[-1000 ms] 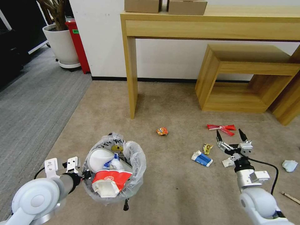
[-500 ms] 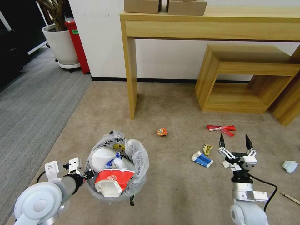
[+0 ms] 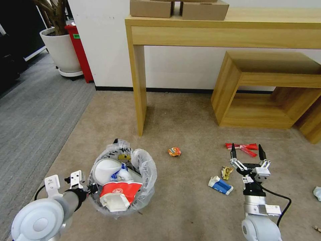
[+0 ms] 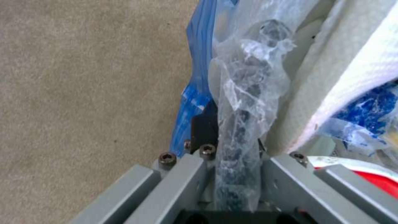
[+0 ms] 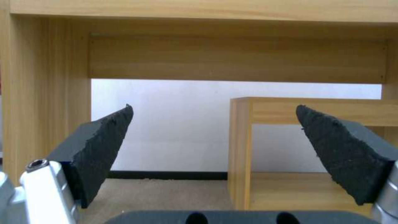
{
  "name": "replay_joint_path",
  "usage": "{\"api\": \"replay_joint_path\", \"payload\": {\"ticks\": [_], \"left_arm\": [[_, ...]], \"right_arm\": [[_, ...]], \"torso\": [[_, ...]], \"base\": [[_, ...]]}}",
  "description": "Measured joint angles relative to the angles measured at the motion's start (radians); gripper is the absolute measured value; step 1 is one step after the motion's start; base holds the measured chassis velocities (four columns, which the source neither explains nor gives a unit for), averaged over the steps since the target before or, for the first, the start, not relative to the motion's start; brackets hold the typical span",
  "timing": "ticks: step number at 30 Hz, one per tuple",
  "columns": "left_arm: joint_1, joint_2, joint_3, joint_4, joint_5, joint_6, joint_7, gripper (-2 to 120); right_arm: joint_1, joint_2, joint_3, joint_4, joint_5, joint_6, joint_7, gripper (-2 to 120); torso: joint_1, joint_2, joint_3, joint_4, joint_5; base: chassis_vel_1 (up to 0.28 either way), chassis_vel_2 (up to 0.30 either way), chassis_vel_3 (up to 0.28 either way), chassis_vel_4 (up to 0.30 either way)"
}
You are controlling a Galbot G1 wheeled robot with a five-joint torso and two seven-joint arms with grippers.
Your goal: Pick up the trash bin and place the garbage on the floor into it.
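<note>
The trash bin (image 3: 148, 169), lined with a crinkly plastic bag, holds a white slipper, a red-white carton and blue wrapping. My left gripper (image 3: 92, 188) is shut on its near-left rim; the left wrist view shows the bag-wrapped rim (image 4: 240, 124) clamped between the fingers. My right gripper (image 3: 246, 150) hangs open above the floor (image 3: 187, 207), its dark fingers (image 5: 104, 149) spread and level. Garbage lies around it: red wrappers (image 3: 243, 146) just beyond, a yellow packet (image 3: 227, 172) and a blue-white carton (image 3: 220, 185) to its left, an orange packet (image 3: 174, 151) farther left.
A tall wooden table (image 3: 137, 83) with cardboard boxes and a low wooden shelf (image 3: 267, 83) stand against the wall ahead. Crumpled white paper (image 3: 317, 193) and a wooden stick (image 3: 316, 228) lie at the far right. Grey striped carpet (image 3: 30, 110) and a plant pot (image 3: 62, 50) are on the left.
The whole picture shifted, so the camera moved. My right gripper straightened from a leftward tilt to point ahead and stayed open. My left gripper kept its hold on the trash bin.
</note>
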Motion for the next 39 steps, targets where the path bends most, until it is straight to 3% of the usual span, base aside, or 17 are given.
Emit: {"api": "replay_joint_path", "payload": {"ticks": [39], "left_arm": [[0.027,-0.02,0.007,-0.012,0.07,0.002,0.03,0]], "right_arm": [[0.028,-0.022,-0.029,-0.019,0.009,-0.015,-0.008,100]], "torso": [[0.0,0.0,0.0,0.0,-0.0001]], "base": [[-0.045,0.046,0.045,-0.045]]}}
